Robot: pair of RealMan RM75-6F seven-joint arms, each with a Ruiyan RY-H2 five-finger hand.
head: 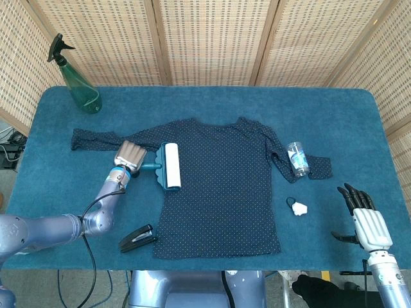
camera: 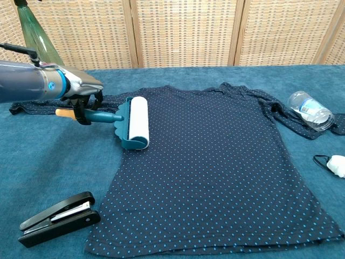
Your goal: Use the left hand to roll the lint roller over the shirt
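A dark blue dotted shirt [head: 221, 186] [camera: 215, 156] lies flat on the table. My left hand [head: 128, 154] [camera: 81, 89] grips the handle of the teal lint roller [head: 169, 166] [camera: 132, 123]. The roller's white drum rests on the shirt's left edge, by the sleeve. My right hand [head: 364, 217] hovers over the table's front right corner, fingers spread and holding nothing; the chest view does not show it.
A black stapler [head: 137, 239] [camera: 58, 218] lies near the front left edge. A green spray bottle [head: 77, 80] stands at the back left. A clear plastic bottle [head: 297, 158] [camera: 308, 109] lies on the right sleeve, and a small white object [head: 298, 207] [camera: 336, 164] lies beside the shirt.
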